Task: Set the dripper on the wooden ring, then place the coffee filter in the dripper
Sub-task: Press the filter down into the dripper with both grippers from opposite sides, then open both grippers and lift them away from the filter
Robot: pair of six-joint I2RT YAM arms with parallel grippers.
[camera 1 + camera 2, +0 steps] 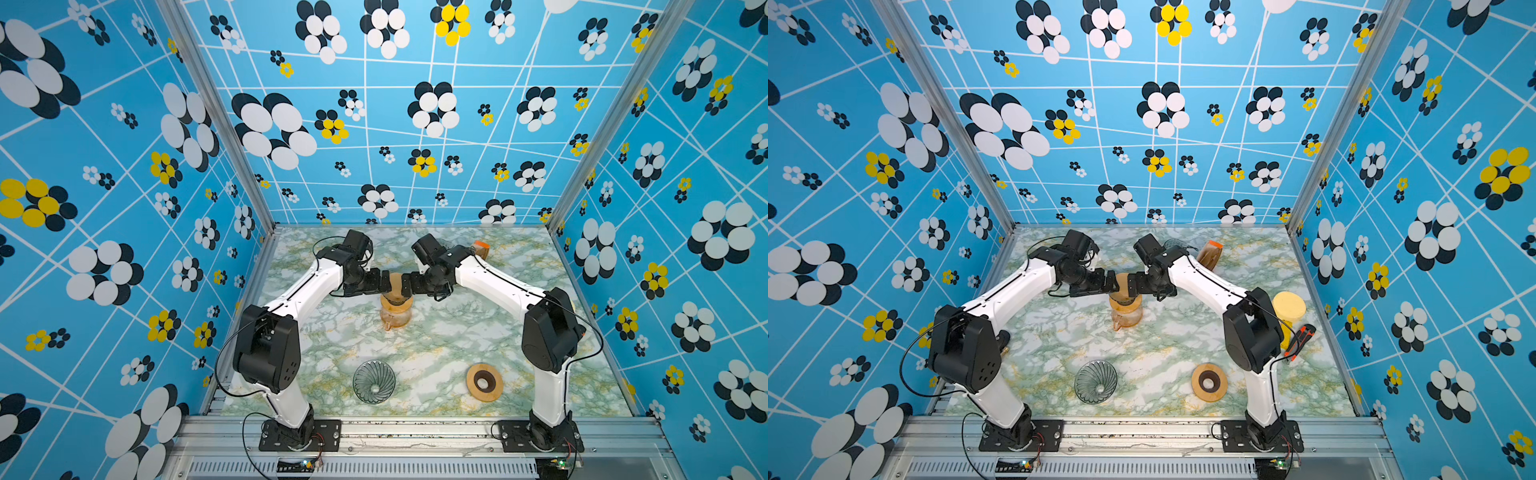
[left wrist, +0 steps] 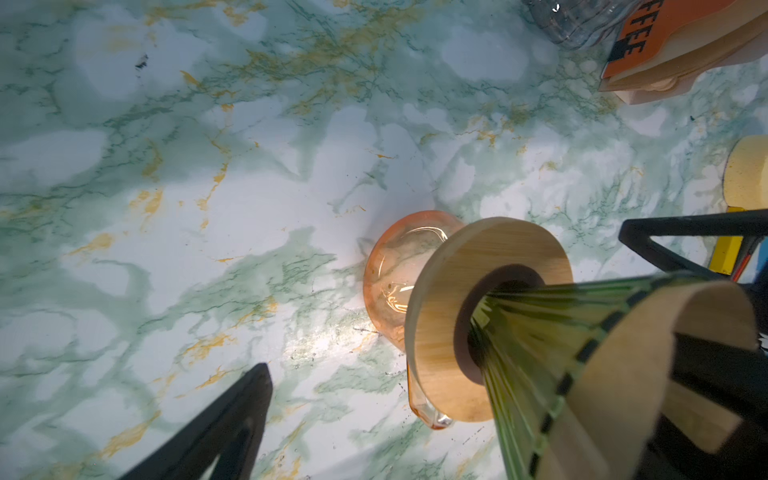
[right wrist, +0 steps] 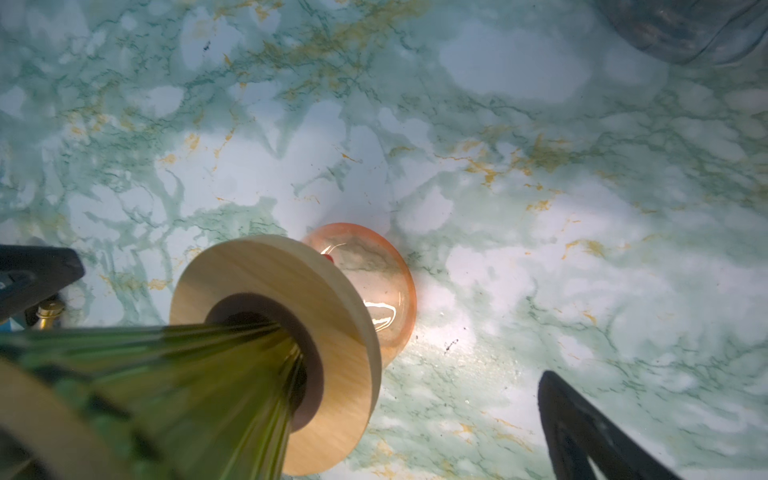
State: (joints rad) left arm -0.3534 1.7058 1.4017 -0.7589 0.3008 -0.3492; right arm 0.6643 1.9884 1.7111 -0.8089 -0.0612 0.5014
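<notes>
A: Clear ribbed cone point(image 1: 374, 381) and wooden ring point(image 1: 484, 381) lie up front, nearest us and well apart. Spares, so we leave them.

B: Agreed. Mid-table, the orange carafe point(image 1: 396, 318) carries a wooden collar point(image 2: 440, 291) w/ the dripper point(image 2: 540, 332) seated in it: green-tinted ribbed glass.

A: And the filter point(image 1: 396, 281)? We see tan paper, cone-shaped, its edge showing at the dripper rim in both wrist views. Prob. in already, but we can't tell how deep it sits.

B: We have the left gripper point(image 1: 384, 283) and the right gripper point(image 1: 408, 284) flanking it, one each side. The jaws of both are spread wide, clamped on nothing.

A: Handling: the paper looks v. light and floppy, and it'd crease easily. If we must reseat it, we pinch the top edge only, gently.

B: Yes, and no shoving. The glass is slick and fragile, and the stack stands tall on a narrow neck, so a sideways push could tip it.

A: Far back, the filter pack point(image 1: 482, 248) w/ the orange label. No need for it, we reckon.
</notes>
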